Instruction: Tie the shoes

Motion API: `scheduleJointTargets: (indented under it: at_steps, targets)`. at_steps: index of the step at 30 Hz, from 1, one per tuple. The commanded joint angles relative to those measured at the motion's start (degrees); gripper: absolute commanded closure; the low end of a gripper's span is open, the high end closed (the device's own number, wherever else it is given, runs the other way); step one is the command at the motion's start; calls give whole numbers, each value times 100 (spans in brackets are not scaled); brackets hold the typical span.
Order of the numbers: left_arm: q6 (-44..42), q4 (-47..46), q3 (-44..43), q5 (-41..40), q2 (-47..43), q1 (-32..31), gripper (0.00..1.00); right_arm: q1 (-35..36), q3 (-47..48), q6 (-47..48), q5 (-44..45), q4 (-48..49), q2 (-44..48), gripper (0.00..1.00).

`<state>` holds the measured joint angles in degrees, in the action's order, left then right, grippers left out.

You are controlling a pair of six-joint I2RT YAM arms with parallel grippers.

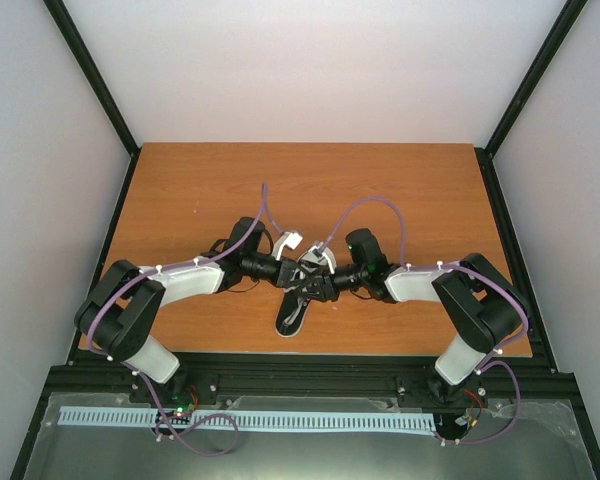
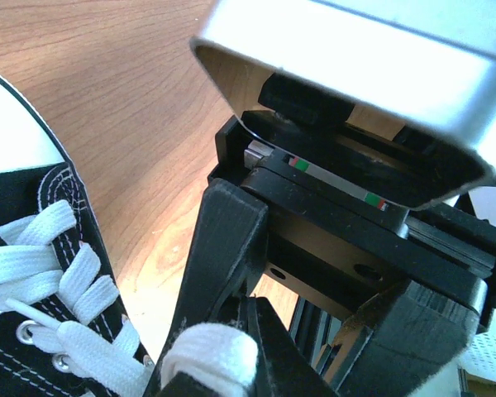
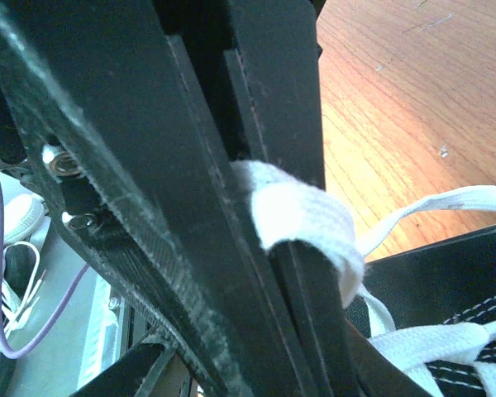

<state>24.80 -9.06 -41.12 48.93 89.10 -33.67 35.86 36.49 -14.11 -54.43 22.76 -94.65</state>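
The shoe [image 1: 292,312] is a small black canvas sneaker with a white toe cap, lying mid-table with its toe toward the far edge. Both grippers meet right above its laced part. My left gripper [image 1: 296,272] [image 2: 231,351] is shut, with a folded loop of white lace [image 2: 211,353] at its fingertips. The shoe's eyelets and laces [image 2: 58,289] fill the lower left of the left wrist view. My right gripper [image 1: 318,283] [image 3: 273,248] has its fingers nearly together with a lace loop [image 3: 302,211] between them, draped over one finger. The shoe's black canvas [image 3: 446,273] lies below.
The right arm's silver wrist housing [image 2: 355,74] hangs close in front of the left wrist camera. The wooden table [image 1: 180,190] is boxed in by white walls. A black frame rail [image 1: 310,375] and a white slotted channel [image 1: 250,420] run along the near edge.
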Motion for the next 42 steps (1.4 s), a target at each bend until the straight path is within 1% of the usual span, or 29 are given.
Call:
scheduleJointTargets:
  at_steps: [1,3,5,6,8,9,12,15,18,23,26,29,32,34,38,42]
  targets:
    - [320,-80,-322,-377,45,-8,92,62,-34,-179,708,167,112,90]
    - [331,-41,-330,-403,44,-8,90,65,-51,-179,776,159,135,93]
    - [377,-32,-342,-440,30,-8,90,63,-66,-180,817,154,148,93]
    - [415,-27,-338,-475,6,-8,88,62,-78,-187,824,162,156,93]
    - [481,-19,-339,-535,-47,-8,76,58,-89,-189,850,160,175,90]
    - [502,-23,-343,-561,-62,-8,74,66,-89,-189,855,158,175,88]
    - [509,24,-337,-591,-151,-8,74,62,-89,-197,860,163,171,82]
    - [509,65,-326,-616,-191,-8,76,61,-81,-197,856,175,166,81]
    - [526,109,-324,-618,-180,-7,78,62,-89,-217,875,208,171,87]
    - [470,238,-288,-775,-297,1,75,60,-139,-248,972,237,199,97]
    - [352,414,-262,-1009,-510,7,66,61,-187,-253,1062,237,278,97]
    - [267,509,-234,-925,-690,31,60,54,-250,-280,1140,269,378,97]
    - [44,889,-314,-807,-757,36,53,55,-284,-291,1184,281,442,97]
    - [-168,1183,-338,-854,-826,42,50,53,-297,-302,1206,281,460,97]
    - [-613,1847,-405,-1285,-1008,94,48,57,-315,-306,1222,281,457,97]
    - [-857,2456,-496,-2331,-1317,98,45,53,-356,-332,1231,273,487,97]
